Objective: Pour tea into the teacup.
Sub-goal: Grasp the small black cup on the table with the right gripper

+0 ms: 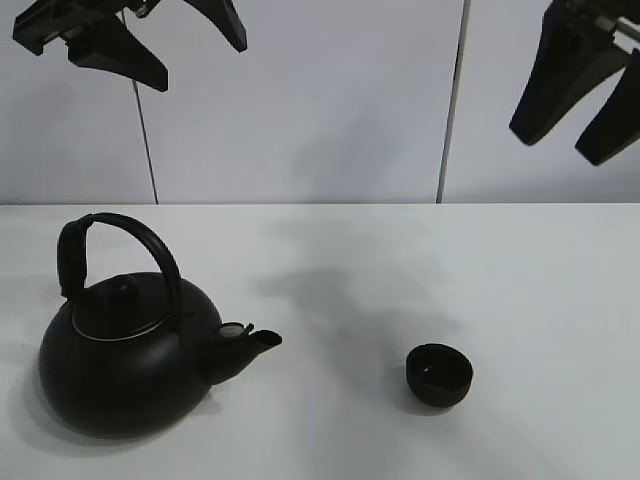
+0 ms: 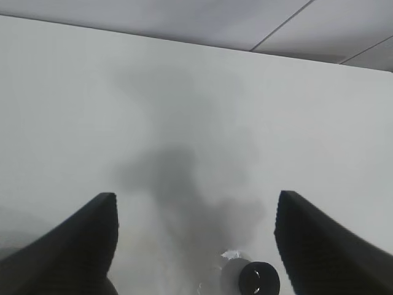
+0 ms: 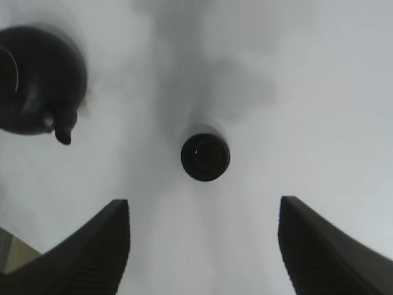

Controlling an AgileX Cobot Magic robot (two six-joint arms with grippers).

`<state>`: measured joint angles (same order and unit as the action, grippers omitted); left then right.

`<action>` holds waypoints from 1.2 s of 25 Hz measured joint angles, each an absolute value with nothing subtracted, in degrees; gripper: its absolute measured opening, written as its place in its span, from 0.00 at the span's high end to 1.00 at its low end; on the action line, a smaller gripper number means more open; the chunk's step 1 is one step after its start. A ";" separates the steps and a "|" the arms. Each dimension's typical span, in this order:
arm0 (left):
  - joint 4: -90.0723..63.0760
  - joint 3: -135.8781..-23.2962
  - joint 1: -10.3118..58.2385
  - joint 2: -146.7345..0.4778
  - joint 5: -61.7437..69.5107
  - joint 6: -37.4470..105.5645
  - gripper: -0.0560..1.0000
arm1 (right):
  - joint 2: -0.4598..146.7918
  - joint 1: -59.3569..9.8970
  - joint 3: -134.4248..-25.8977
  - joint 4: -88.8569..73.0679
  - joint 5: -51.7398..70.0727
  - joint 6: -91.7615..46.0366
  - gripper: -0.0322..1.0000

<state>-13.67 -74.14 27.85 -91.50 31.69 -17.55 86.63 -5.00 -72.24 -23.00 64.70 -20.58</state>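
Left fingers (image 2: 67, 246) and right fingers (image 3: 80, 252) apart, lidded kettle (image 1: 125, 360) near upright teacup (image 1: 439, 375), cup's contents unclear

Exterior high; wrists face table (image 1: 520, 280) (right shares teacup (image 3: 206, 157)).

A plain white desk (image 1: 540, 290) carried soft grey shadows (image 1: 330, 290) across its middle. Behind it stood a pale wall (image 1: 300, 100) with thin dark seams (image 1: 451, 100).

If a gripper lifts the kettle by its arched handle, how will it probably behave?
The kettle is big and round-bellied, so it is probably heavy, more so if filled. Held by the arched handle, it may swing or tilt toward the spout. Its wide base suggests it resists tipping.
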 joint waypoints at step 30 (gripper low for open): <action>-13.67 -74.14 27.85 -91.50 31.24 -17.55 0.45 | 99.90 -22.27 -60.13 -9.53 48.84 -9.93 0.38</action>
